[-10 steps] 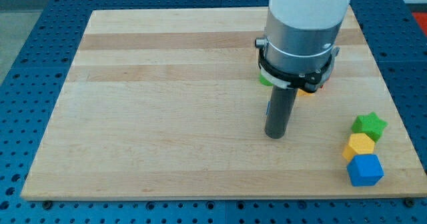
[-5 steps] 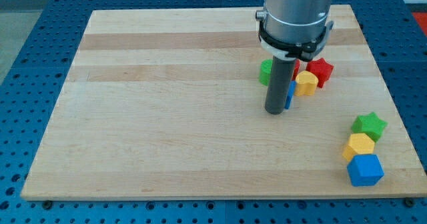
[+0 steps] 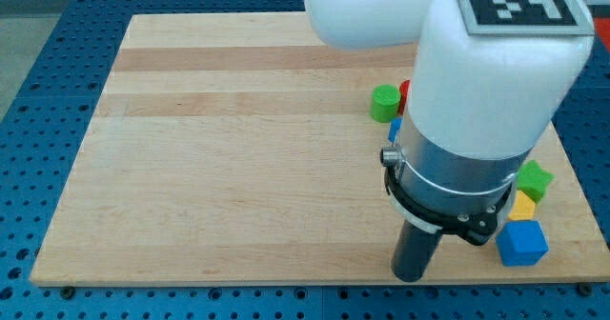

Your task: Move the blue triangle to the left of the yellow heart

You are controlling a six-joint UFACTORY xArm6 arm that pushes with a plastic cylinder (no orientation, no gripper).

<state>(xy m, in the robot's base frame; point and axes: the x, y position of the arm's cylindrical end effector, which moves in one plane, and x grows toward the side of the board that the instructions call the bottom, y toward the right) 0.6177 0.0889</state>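
Observation:
My tip (image 3: 410,277) rests near the board's bottom edge, left of the blue cube (image 3: 521,243) and well below the block cluster. Only a sliver of the blue triangle (image 3: 394,130) shows at the arm's left edge, just below the green cylinder (image 3: 385,102). The yellow heart is hidden behind the arm's wide body. A sliver of a red block (image 3: 404,95) shows right of the green cylinder.
A green star (image 3: 535,180), a yellow block (image 3: 522,206) and the blue cube form a column near the right edge of the wooden board (image 3: 238,168). The arm's body covers much of the board's right half.
The rod has moved from beside the blue triangle toward the view's bottom, close to the board's front edge. The arm now hides the yellow heart and most of the red block.

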